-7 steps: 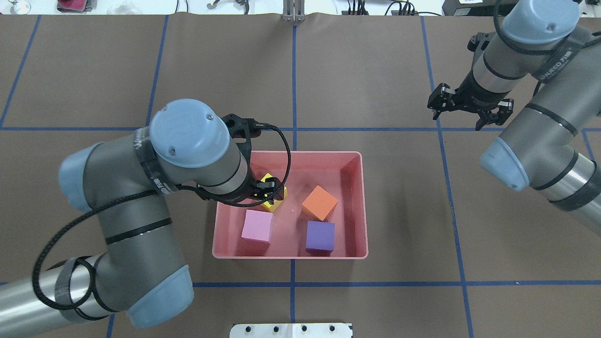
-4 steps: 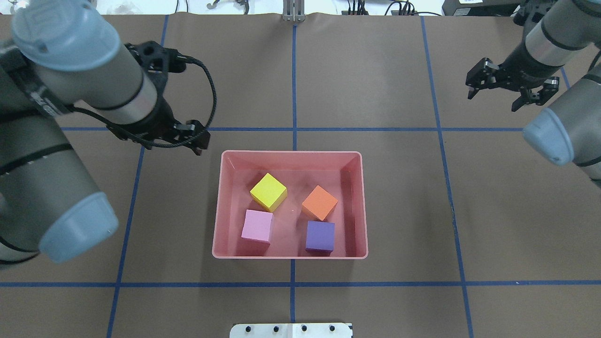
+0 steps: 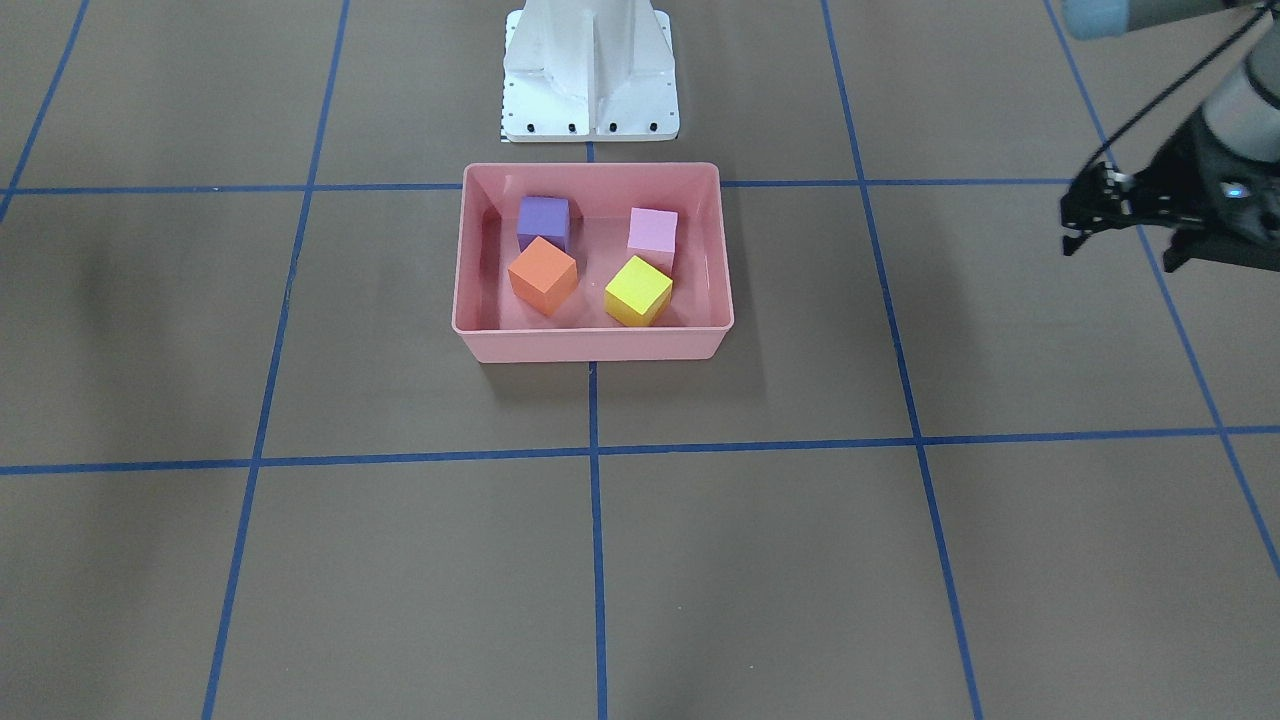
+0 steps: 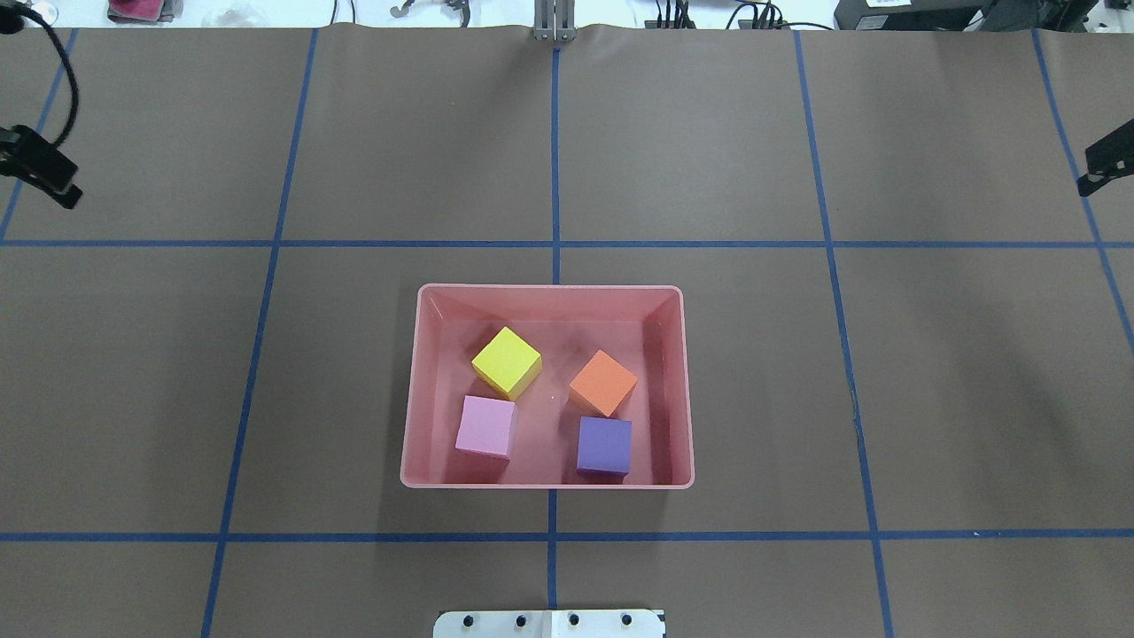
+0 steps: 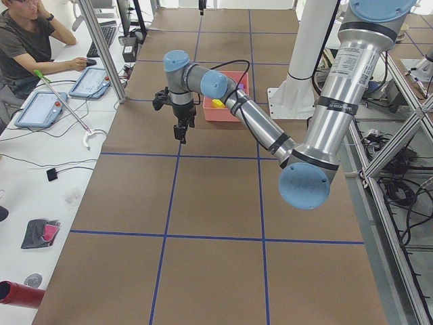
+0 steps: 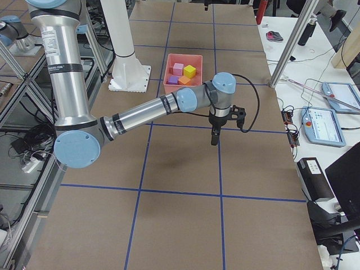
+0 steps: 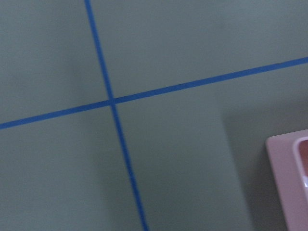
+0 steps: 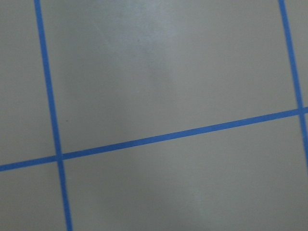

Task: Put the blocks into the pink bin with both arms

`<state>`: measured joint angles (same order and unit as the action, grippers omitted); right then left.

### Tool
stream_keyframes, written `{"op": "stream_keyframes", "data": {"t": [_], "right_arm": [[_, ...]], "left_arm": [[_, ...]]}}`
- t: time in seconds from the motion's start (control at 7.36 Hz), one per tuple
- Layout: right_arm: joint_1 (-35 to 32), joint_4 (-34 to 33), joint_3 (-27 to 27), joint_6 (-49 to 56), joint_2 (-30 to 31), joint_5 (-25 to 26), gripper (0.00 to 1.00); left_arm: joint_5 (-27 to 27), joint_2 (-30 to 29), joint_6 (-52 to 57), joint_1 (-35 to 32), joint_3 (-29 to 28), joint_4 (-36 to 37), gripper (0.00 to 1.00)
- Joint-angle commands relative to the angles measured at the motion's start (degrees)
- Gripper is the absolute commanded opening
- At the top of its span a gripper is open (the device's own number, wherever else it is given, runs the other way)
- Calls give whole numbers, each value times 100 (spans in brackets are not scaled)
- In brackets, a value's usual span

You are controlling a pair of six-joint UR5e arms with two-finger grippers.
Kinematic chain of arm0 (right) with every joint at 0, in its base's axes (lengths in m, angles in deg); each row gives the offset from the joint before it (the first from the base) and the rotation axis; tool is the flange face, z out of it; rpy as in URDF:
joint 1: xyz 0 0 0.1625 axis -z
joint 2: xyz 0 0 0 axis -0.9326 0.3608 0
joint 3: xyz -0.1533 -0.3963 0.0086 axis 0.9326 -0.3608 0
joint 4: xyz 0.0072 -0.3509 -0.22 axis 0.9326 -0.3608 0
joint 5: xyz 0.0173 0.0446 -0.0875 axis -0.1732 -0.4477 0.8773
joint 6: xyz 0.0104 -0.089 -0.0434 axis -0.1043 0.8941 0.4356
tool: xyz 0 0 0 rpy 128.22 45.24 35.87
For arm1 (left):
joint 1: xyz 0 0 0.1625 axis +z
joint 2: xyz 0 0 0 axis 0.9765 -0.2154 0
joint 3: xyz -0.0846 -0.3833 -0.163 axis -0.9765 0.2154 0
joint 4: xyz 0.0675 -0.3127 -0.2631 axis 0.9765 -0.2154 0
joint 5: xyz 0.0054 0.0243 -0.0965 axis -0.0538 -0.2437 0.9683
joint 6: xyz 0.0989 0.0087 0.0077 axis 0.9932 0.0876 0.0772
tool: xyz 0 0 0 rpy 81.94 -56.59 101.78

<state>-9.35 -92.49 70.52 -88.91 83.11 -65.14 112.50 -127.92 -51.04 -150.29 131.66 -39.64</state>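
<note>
While both arms hang out near the table's ends, the bin sits at the middle of the table, just in front of the robot's white metal base. It is a salmon-pink plastic tub, rectangular, with low walls, rounded corners and a thin rim. Four matte, foam-like cubes of equal size rest on its floor, apart from one another and from the walls. The yellow block and orange block lie on the side away from the robot, each turned cornerwise. The pink block and purple block lie on the robot's side, nearly square to the walls. Yellow and pink are toward the robot's left, orange and purple toward its right. A dull brown paper-like sheet covers the table, marked into large squares by blue tape. The left gripper, black and angular, hangs above the table well off to the bin's left, fingers spread and holding nothing. The right gripper points down over the table well off to the bin's right; its fingers are parted.
</note>
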Motion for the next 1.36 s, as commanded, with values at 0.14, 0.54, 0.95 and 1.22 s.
{"op": "stream_keyframes", "data": {"t": [0.14, 0.54, 0.95, 1.22], "right_arm": [[-546, 1, -33, 885, 362, -387, 100], [-565, 10, -68, 913, 415, -373, 100], [-556, 19, -541, 904, 336, -372, 100], [-556, 89, -675, 860, 362, -346, 100]], "left_arm": [[851, 298, 1990, -1313, -1703, -709, 99], [844, 736, 1258, -1314, -1707, -1262, 99], [843, 1213, 570, -1296, -2048, -2585, 99], [800, 1282, 338, -1305, -2059, -2629, 99]]}}
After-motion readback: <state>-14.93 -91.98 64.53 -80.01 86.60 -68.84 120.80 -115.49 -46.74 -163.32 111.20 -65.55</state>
